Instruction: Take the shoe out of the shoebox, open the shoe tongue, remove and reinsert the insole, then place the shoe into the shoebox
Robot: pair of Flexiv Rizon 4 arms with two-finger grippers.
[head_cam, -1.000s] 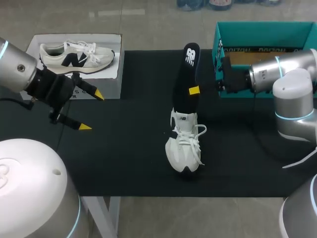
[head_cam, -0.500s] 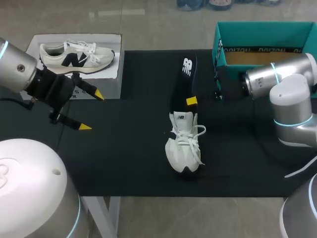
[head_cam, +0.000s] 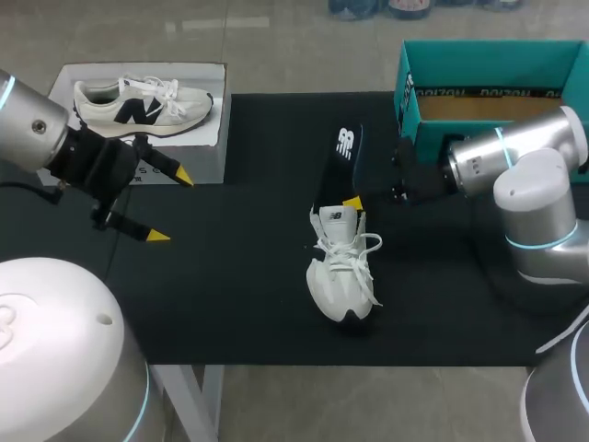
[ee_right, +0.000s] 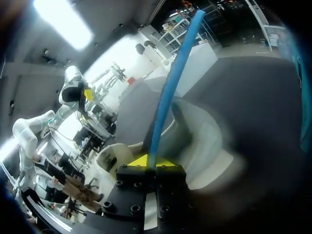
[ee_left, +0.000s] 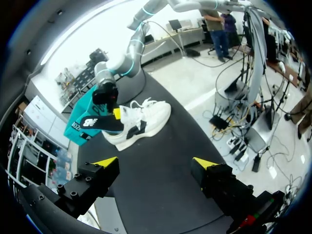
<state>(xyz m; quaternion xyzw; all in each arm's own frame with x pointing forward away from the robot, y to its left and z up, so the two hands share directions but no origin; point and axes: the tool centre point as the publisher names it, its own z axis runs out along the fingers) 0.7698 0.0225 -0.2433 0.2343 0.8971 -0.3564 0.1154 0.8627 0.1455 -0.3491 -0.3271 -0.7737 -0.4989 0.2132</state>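
Observation:
A white shoe stands on the black mat, toe toward the front edge. My right gripper is shut on a black insole, which slants up from the shoe's opening toward the back. In the right wrist view the insole shows edge-on as a blue strip between the shut tips, with the shoe just beyond. The teal shoebox stands open at the back right. My left gripper hangs open and empty at the left, far from the shoe; its own view shows it over bare mat.
An open white box with a shoe lying in it sits at the back left, close behind my left gripper. The black mat covers the table, and its front edge runs just ahead of the shoe's toe.
My right gripper has come down and toward the shoe with the insole, whose lower end now meets the shoe's opening. The left arm has kept still.

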